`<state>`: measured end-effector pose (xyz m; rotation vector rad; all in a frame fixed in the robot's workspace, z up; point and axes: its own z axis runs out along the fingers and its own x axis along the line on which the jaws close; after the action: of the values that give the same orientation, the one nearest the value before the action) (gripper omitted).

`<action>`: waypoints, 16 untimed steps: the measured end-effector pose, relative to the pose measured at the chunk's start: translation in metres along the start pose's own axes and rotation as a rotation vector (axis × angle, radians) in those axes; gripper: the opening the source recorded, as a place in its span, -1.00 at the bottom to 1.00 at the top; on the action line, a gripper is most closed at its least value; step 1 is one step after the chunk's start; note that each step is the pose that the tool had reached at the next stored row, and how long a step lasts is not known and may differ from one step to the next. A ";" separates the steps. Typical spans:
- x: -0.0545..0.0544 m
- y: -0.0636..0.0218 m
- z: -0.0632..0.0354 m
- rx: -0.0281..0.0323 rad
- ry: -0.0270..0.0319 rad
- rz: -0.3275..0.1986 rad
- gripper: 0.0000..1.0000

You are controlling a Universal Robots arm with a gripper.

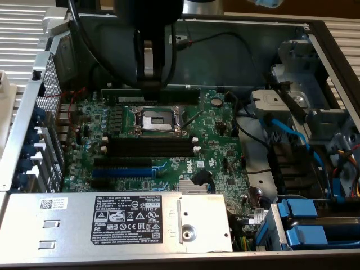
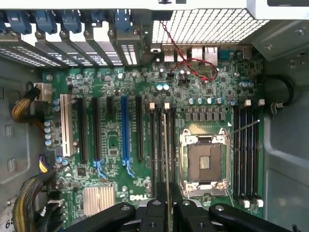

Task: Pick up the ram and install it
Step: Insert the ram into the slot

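Open computer case point(image 1: 315, 34) seen from above, with a green board point(image 1: 219, 140) lying flat inside. The gripper point(image 1: 151, 72) is clenched on the ram point(image 1: 121, 90), a long thin green stick held level and on edge, hanging over the board near the socket point(image 1: 158, 119) and not yet seated. In the wrist view the gripper point(image 2: 166, 205) pinches the middle of the ram point(image 2: 166, 154), which shows edge-on as a thin line running along a bank of black slots point(image 2: 152, 145) beside the socket point(image 2: 203, 162). It lies parallel to them, but which slot it sits over cannot be told. A second bank of slots point(image 2: 245, 150) lies on the socket's far side, and the blue slot point(image 2: 124, 135) stands well apart. To do this well, the stick should probably be kept parallel to the chosen slot and exactly upright, with its full length centred between the white clips point(image 2: 152, 105) at the slot ends. Pressing should be straight down and even. A tilt or a sideways offset would likely catch the slot wall or a clip and jam the stick.
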<state>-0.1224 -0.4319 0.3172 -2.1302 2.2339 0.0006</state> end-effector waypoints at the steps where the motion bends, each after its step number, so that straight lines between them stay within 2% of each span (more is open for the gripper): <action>1: 0.000 -0.0019 0.0015 -0.0018 0.0002 0.000 -0.70; 11: 0.001 -0.0018 0.0164 -0.0087 -0.0002 -0.017 -0.70; 16: 0.002 -0.0018 0.0205 -0.0158 -0.0007 -0.040 -0.70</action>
<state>-0.1200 -0.4336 0.2967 -2.1818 2.1981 0.0174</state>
